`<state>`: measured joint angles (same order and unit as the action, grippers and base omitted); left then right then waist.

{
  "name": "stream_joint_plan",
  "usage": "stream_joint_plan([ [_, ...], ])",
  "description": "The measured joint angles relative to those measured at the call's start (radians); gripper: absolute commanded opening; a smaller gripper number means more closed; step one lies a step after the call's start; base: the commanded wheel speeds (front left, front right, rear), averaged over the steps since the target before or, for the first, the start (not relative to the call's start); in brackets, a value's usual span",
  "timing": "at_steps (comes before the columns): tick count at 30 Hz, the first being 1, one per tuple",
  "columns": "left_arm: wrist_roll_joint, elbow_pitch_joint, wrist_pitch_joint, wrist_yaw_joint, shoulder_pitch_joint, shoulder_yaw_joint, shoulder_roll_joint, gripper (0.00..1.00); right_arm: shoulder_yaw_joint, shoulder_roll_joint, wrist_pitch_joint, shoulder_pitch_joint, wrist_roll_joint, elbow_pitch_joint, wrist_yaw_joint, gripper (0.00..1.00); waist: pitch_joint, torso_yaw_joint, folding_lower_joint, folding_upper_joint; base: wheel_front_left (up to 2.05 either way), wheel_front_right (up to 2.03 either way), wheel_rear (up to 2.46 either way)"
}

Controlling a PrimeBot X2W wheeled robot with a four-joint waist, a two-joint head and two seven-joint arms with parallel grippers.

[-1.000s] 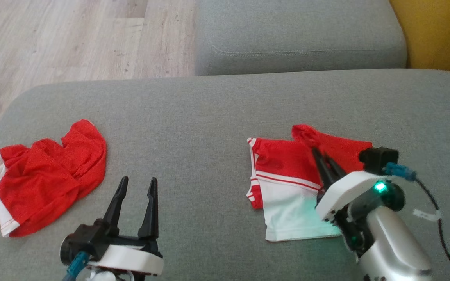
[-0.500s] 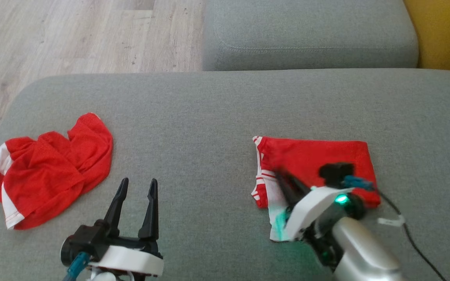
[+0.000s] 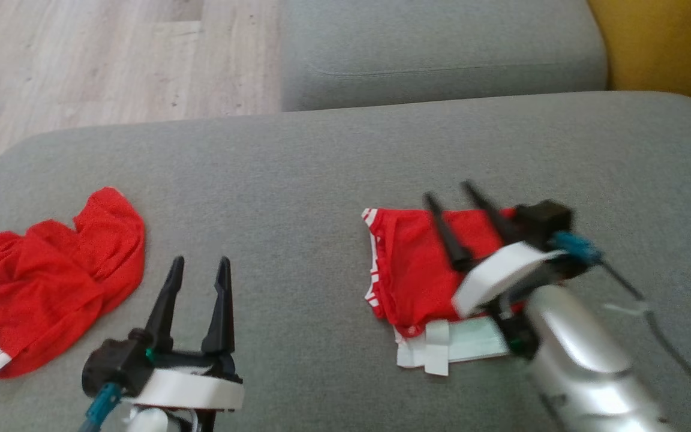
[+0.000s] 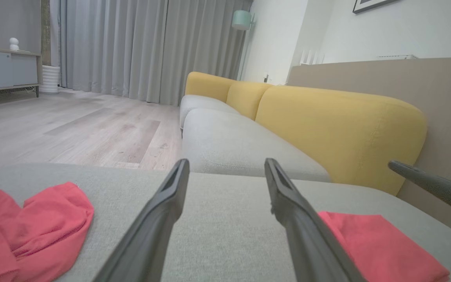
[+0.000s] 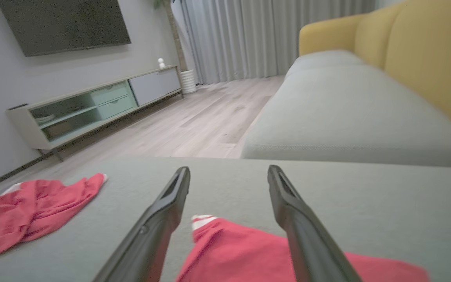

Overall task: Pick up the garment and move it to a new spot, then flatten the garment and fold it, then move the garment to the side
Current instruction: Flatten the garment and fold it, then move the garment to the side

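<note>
The weak point is the fold itself. The garment [image 3: 408,270] lies doubled over at centre right of the head view, on the grey sofa cushion [image 3: 297,168]. Its layers do not line up: a strip of white cloth [image 3: 441,348] sticks out past the red top layer along the near edge, with a small flap hanging from it. If the last step, moving it aside, is made with a pinch on the top layer alone, the red panel would likely peel back and undo the fold. Dragging it across the textured cushion could also bunch the lower layer. The cloth looks like thin mesh, so a fingertip could catch in it.

The right gripper [image 3: 447,191] hovers over the far part of the garment with its fingers spread apart, holding nothing. In the right wrist view the red cloth lies below and between the two fingers, and I cannot tell whether they touch it. The left gripper [image 3: 200,262] sits at lower left, also wide apart and empty, well clear of the cloth.

The garment is red with white striped trim down its left edge, fairly flat rather than rumpled. A crumpled red garment [image 3: 51,282] takes up the left of the frame, so a move that way risks mixing the two.
</note>
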<state>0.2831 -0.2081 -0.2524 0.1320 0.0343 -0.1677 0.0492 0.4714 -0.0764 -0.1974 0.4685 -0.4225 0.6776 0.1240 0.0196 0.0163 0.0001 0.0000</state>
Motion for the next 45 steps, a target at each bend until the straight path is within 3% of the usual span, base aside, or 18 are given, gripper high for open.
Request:
stream_joint_plan([
  [5, 0.006, 0.058, 0.0, -0.002, 0.0, 0.005, 0.0, 1.0, -0.164, -0.098, -0.034, -0.034, 0.138, -0.066, 0.0, 1.0, -0.005, -0.026, 0.0, 0.0, 0.0, 0.0, 0.0],
  [8, 0.006, 0.063, 0.0, -0.006, 0.0, 0.005, 0.0, 1.0, -0.268, -0.122, -0.044, -0.095, 0.175, -0.117, 0.0, 1.0, -0.008, -0.035, 0.0, 0.0, 0.0, 0.0, 0.0],
  [16, 0.006, 0.063, -0.001, -0.006, -0.007, -0.013, 0.0, 1.0, -0.456, -0.042, -0.051, -0.311, 0.302, -0.267, 0.0, 1.0, -0.01, -0.045, -0.0001, 0.0, 0.0, 0.0, 0.0],
  [23, 0.006, 0.064, -0.001, -0.006, -0.042, -0.026, 0.0, 1.0, -0.499, 0.019, -0.052, -0.413, 0.354, -0.361, 0.0, 1.0, -0.012, -0.053, -0.0001, 0.0, 0.0, 0.0, 0.0],
  [45, 0.006, 0.072, -0.001, -0.009, -0.042, -0.028, 0.001, 1.0, -0.488, 0.028, -0.053, -0.434, 0.362, -0.393, 0.0, 1.0, -0.013, -0.042, -0.0001, 0.0, 0.0, 0.0, 0.0],
])
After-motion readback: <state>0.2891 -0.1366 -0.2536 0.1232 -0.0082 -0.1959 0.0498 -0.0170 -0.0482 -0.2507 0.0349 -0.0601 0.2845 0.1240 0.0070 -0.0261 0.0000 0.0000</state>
